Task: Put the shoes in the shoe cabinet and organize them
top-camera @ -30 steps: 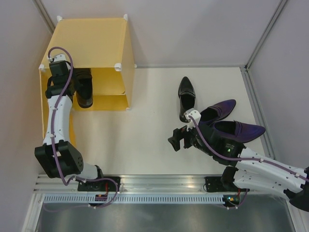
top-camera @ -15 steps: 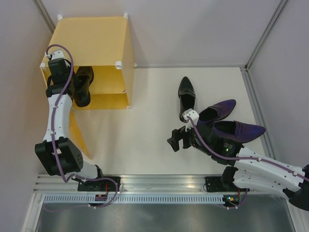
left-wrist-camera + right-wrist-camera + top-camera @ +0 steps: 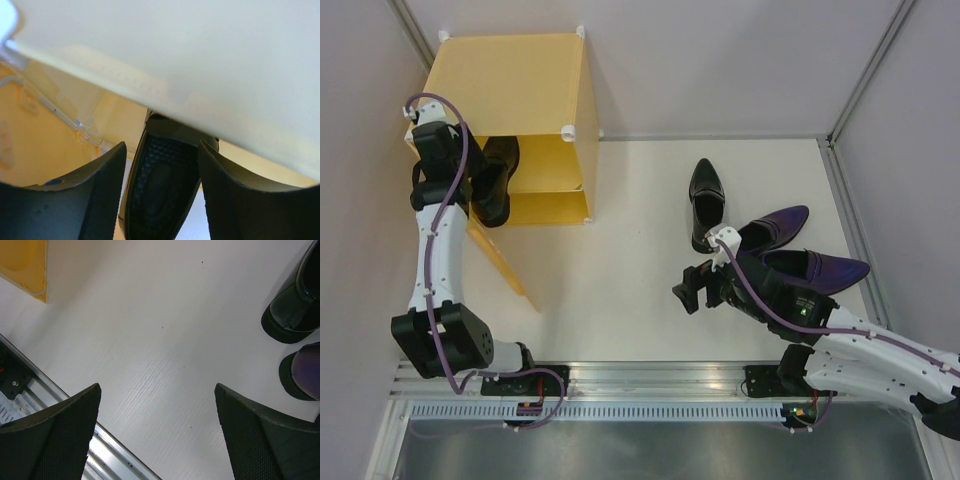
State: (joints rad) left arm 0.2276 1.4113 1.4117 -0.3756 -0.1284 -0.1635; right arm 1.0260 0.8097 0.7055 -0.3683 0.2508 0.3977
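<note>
The yellow shoe cabinet (image 3: 510, 75) stands at the back left, its front facing me. One black shoe (image 3: 505, 158) lies partly inside it. My left gripper (image 3: 492, 190) is at the cabinet's mouth. In the left wrist view that shoe (image 3: 160, 185) lies between the fingers of my left gripper (image 3: 162, 147), which is open, with gaps on both sides. Another black shoe (image 3: 706, 200) and two purple shoes (image 3: 775, 228) (image 3: 825, 268) lie on the table at the right. My right gripper (image 3: 695, 287) hovers left of them, open and empty.
The cabinet's door (image 3: 510, 270) hangs open, running down and right from the cabinet past my left arm. A pale cabinet panel (image 3: 200, 60) fills the top of the left wrist view. Walls close in the table at left, right and back. A metal rail (image 3: 640, 375) runs along the near edge.
My left gripper has opened off the black shoe and moved up toward the cabinet. The door has swung out to the right. The right arm barely shifted.
</note>
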